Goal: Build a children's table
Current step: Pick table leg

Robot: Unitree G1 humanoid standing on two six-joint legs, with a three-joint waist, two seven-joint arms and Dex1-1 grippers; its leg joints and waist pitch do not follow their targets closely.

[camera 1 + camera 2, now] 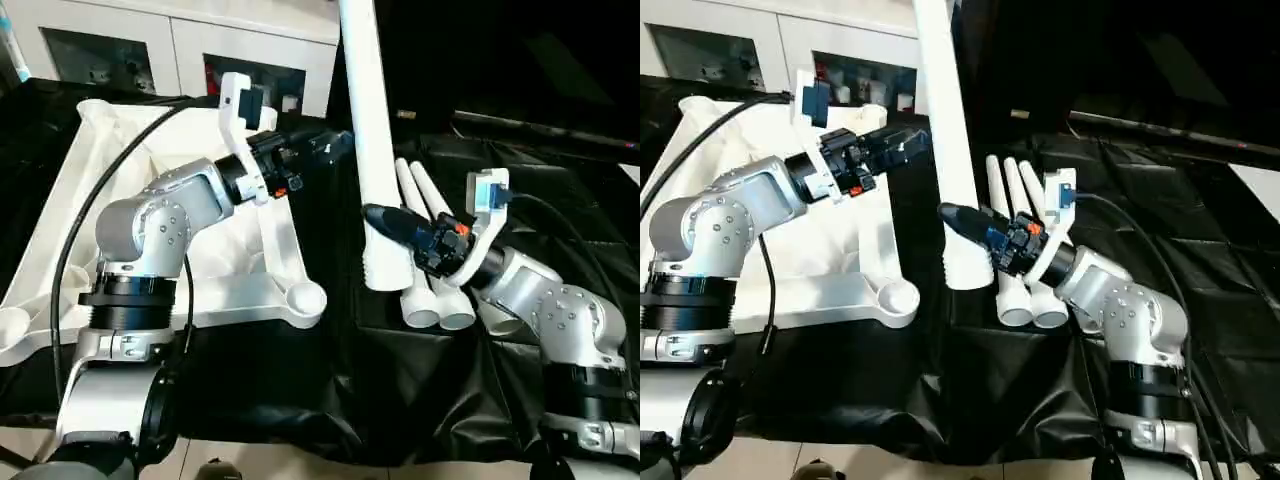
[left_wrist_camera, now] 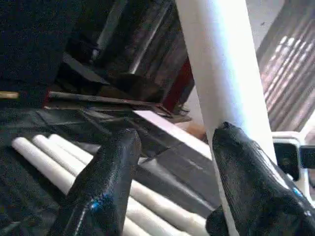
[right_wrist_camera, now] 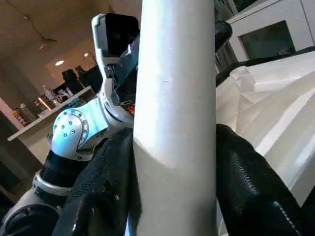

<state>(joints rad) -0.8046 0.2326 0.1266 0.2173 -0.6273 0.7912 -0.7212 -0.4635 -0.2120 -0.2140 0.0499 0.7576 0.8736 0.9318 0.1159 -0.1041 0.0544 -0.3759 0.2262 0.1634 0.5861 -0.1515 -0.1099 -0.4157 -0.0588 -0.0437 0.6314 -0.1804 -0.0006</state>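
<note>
The right gripper [image 3: 172,182] is clamping its two black fingers around a long white tubular plastic leg [image 1: 375,140], near the leg's grooved lower end, and is holding it upright, probably so that end can go down into a socket. The left gripper [image 2: 172,182] is reaching in from nine o'clock of the leg, higher up; its fingers are standing apart, the tube just beyond one fingertip and not between them, so it looks to be reaching rather than gripping. The white plastic rectangular tabletop [image 1: 60,250] is lying underside up at nine o'clock of the leg, ribs showing, with a round corner socket [image 1: 305,298] open close to the leg's base. Three more white legs [image 1: 432,290] are lying side by side on the black cloth [image 1: 300,400] at four o'clock of the held one, waiting.
</note>
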